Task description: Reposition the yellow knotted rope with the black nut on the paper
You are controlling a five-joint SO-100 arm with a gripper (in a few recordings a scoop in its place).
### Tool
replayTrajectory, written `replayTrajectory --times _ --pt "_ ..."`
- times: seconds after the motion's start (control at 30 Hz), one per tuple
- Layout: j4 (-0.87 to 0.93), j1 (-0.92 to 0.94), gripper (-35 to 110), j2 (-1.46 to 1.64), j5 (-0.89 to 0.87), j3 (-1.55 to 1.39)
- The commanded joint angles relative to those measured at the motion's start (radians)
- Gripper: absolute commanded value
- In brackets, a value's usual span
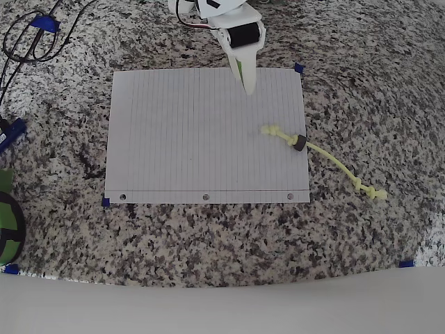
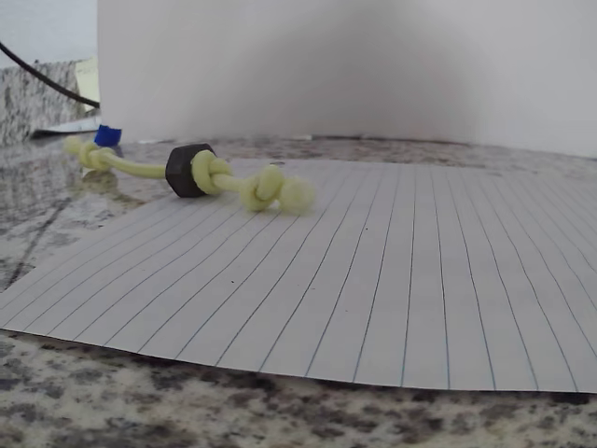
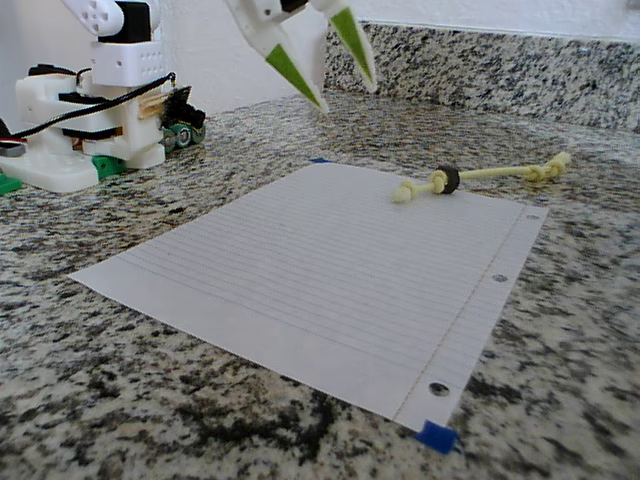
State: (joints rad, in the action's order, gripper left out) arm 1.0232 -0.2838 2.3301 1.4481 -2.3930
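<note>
Gripper point(image 3: 337, 93) agape above paper point(image 1: 188, 139) — rope point(image 1: 321, 154) half off its edge, nut point(image 1: 300, 144) just on.

You have a matt white lined paper point(image 1: 201, 139) lying on a speckled granite countertop point(image 1: 361, 83) with a polished sheen. The yellow knotted rope point(image 1: 334, 161) looks like soft twisted cord; its black nut point(image 1: 300, 144) is dull dark metal. The gripper point(image 3: 325, 65) is smooth white plastic with green finger faces.
</note>
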Motion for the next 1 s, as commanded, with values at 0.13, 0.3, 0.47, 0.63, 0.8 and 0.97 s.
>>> replayTrajectory --times 0.13,0.3,0.47,0.63,0.8,0.97 --pt "0.038 -0.048 49 -0.189 0.118 0.184" --pt "0.058 -0.054 49 -0.291 0.264 0.265" --pt "0.031 -0.067 49 -0.385 0.293 0.291" --pt "0.026 -0.069 48 -0.480 0.321 0.350" --pt "0.032 -0.086 47 -0.571 0.364 0.422" --pt "0.015 -0.101 42 -0.629 0.431 0.460"
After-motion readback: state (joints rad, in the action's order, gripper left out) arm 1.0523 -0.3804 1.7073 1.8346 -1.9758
